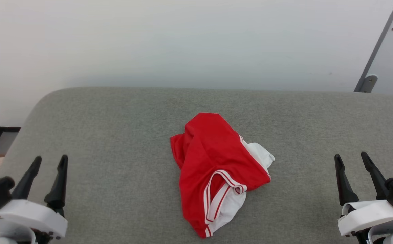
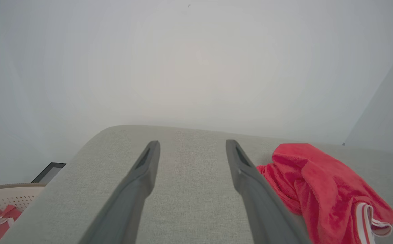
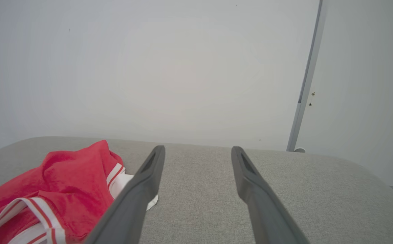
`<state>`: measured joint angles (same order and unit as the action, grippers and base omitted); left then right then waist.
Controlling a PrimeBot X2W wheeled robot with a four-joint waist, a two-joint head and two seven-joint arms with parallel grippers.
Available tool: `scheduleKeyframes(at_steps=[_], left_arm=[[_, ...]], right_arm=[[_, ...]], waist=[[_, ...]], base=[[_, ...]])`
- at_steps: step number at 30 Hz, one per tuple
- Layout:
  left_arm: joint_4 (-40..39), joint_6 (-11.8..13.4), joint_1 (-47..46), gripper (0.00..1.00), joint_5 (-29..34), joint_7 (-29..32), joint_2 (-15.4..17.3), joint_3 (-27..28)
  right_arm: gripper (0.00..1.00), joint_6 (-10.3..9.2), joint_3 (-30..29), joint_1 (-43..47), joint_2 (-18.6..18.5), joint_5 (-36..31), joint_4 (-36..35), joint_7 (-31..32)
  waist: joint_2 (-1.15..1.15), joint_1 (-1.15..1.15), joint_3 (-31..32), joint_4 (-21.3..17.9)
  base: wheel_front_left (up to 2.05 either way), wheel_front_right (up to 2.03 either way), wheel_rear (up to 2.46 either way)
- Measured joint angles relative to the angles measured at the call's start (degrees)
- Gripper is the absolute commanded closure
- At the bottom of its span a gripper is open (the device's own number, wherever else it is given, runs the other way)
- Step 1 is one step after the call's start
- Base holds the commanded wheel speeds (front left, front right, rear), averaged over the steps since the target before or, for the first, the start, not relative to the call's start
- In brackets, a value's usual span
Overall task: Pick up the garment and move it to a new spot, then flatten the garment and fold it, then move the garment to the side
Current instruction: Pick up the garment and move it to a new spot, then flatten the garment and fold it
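The garment (image 1: 213, 159) lies in a crumpled heap at the centre of the head view, on the grey fabric-covered desk (image 1: 115, 135), red body uppermost with a white sleeve poking out at its right edge and striped trim curling across its lower half. Its long axis runs from upper centre to lower centre of the frame, leaning slightly, so it lies roughly along the direction in which both sets of fingers point rather than across it.

The left tool (image 1: 50, 157) sits at the lower left and the right tool (image 1: 351, 155) at the lower right, each with its two dark fingers spread wide and nothing between them. Both are well apart from the cloth, which lies inward from each: to the right of the left one, to the left of the right one.

The heap sits a little right of centre, so the right arm looks somewhat nearer, and the white sleeve faces it. Pickup has not begun; either arm would likely have to swing inward and come down on an edge of the heap

At the far lower left of the left wrist view a pale perforated basket (image 2: 10, 196) stands beside the desk
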<state>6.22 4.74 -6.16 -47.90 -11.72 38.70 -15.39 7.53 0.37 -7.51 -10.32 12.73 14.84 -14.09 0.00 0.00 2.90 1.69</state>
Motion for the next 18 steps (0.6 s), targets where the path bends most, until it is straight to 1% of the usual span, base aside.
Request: scheduleKeyframes(at_steps=[3,10,18], left_arm=[[-0.6,0.6,1.5,0.00,-0.4,-0.7,0.0,1.0],[-0.7,0.3,3.1,0.00,-1.1,-1.7,-0.1,2.3],[-0.6,0.2,3.1,0.00,-1.0,-1.9,-0.5,2.2]], right_arm=[[0.00,0.00,-0.3,0.0,0.0,-0.1,-0.1,0.0],[0.00,0.00,-0.9,0.3,0.0,-0.2,-0.6,0.1],[0.00,0.00,-1.0,0.7,-0.1,-0.3,-0.9,0.5]], waist=[[0.00,0.00,0.0,0.5],[0.00,0.00,0.1,1.5],[0.00,0.00,-0.1,2.2]], base=[[0.00,0.00,0.00],[0.00,0.00,0.00],[0.00,0.00,0.00]])
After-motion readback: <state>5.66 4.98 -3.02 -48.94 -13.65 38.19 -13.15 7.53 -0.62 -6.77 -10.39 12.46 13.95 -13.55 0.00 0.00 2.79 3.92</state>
